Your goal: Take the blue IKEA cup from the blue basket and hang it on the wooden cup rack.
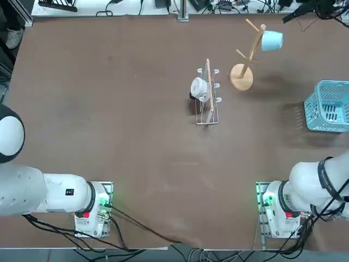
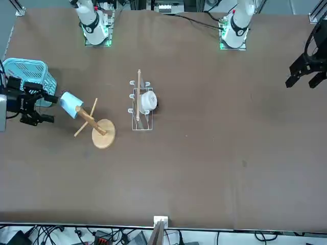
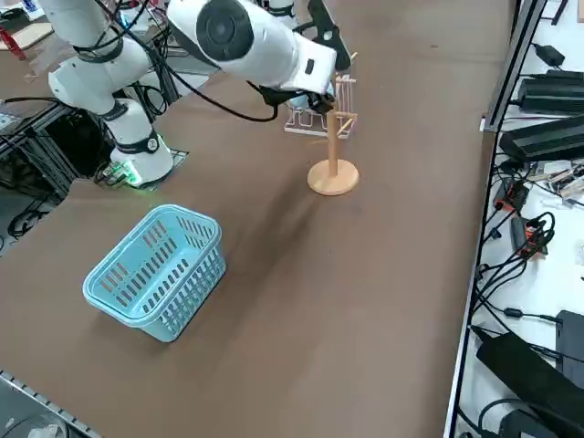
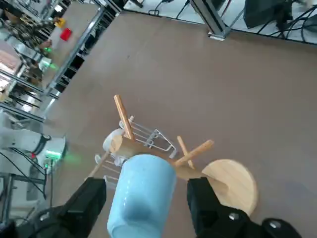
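Observation:
The blue IKEA cup (image 1: 271,40) hangs tilted on an upper peg of the wooden cup rack (image 1: 242,76), which stands right of the table's middle, towards the far edge. In the front view the cup (image 2: 69,103) sits at the rack's (image 2: 103,133) top. My right gripper (image 2: 50,108) is open beside the cup, its fingertips just short of it. In the wrist view the cup (image 4: 142,198) shows between my open fingers (image 4: 94,198) with a gap on each side. The blue basket (image 1: 330,106) stands at the table's right edge with nothing visible inside (image 3: 155,269).
A wire-frame rack with a wooden bar (image 1: 206,93) holds a white cup (image 1: 198,87) just left of the wooden rack. Cables and equipment lie beyond the table's far edge (image 1: 180,16).

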Robot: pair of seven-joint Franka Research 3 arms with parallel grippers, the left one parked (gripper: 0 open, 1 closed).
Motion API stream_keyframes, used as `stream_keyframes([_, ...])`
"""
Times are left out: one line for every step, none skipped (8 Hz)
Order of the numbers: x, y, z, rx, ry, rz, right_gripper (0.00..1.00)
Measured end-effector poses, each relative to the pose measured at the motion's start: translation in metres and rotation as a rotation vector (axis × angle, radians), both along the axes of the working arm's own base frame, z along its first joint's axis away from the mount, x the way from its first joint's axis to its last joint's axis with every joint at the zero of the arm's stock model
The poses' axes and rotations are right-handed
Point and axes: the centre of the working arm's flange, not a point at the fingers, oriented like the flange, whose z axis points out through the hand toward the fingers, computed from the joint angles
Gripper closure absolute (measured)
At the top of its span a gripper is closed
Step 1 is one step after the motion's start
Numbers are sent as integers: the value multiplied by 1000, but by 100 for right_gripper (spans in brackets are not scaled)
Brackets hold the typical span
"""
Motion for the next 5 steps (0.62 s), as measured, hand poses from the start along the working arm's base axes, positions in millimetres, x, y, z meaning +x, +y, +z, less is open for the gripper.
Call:
stream_keyframes([1,-5,16,-55,3,-1,0])
stream_keyframes([0,-11,36,-123,39,-19,0])
stream_keyframes([-5,-16,62,-202,85,-57,0])
stream_keyframes([-11,-20,87,-292,122,-108,0])
stream_keyframes([-18,-23,108,-382,158,-167,0])
